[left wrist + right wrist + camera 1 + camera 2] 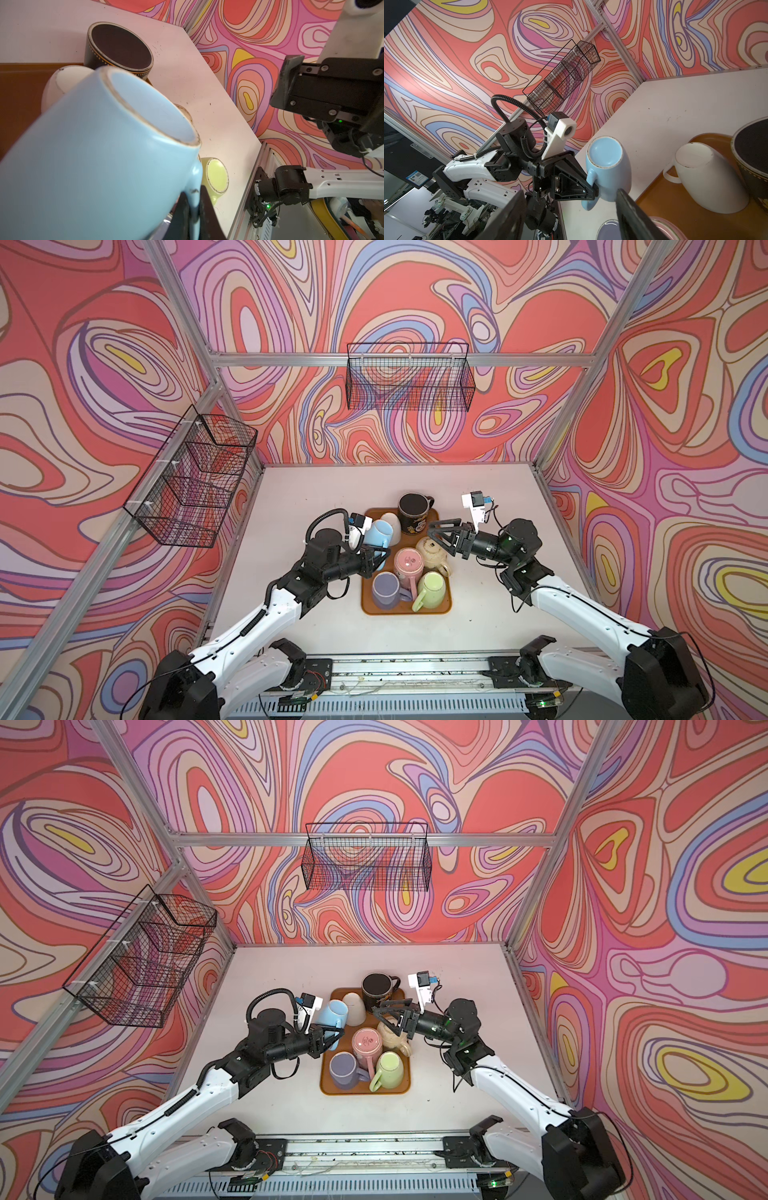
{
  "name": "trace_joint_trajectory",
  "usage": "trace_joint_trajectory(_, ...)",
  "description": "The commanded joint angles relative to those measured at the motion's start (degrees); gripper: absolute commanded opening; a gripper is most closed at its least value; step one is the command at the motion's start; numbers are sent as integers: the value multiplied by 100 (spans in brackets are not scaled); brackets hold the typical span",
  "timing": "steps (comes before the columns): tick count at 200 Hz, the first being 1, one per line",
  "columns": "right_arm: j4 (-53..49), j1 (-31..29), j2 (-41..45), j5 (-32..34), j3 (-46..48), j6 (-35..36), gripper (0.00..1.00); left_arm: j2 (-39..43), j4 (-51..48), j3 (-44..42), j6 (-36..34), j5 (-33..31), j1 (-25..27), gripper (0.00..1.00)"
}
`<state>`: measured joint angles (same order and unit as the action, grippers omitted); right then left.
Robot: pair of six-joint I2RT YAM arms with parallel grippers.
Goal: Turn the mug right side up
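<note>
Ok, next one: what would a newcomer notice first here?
The loud swirled walls in red, pink and purple wrap the whole cell. In the middle of the white table, a brown tray is packed with mugs, and above its far left corner the fingers of the left gripper clamp the handle of a light blue mug, held tilted with its bottom up. The right gripper hovers open over the tray's right side.

Nothing can be read: the gold print on the black mug (pixel 414 525), the small mark on the pink mug (pixel 409 560) base and the blue sticker (pixel 416 177) with its square code are too blurred.
</note>
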<state>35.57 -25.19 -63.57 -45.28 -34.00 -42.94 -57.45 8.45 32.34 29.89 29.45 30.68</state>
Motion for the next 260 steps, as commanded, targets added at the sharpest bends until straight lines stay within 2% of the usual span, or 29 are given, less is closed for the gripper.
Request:
trace_joint_trajectory(1,124,14,-35,-135,95,84,70,85,1115,-112,-68,-161,-91,0)
trace_joint_trajectory(48,191,29,-50,-240,183,88,70,-583,2471,-588,428,-55,-428,0)
trace_joint_trajectory(185,-98,45,-340,-513,80,410,70,-3140,5950,-912,1489,267,-431,0)
trace_joint_trajectory(260,-86,49,-480,-577,60,399,70,-4124,6959,-1134,1709,311,-431,0)
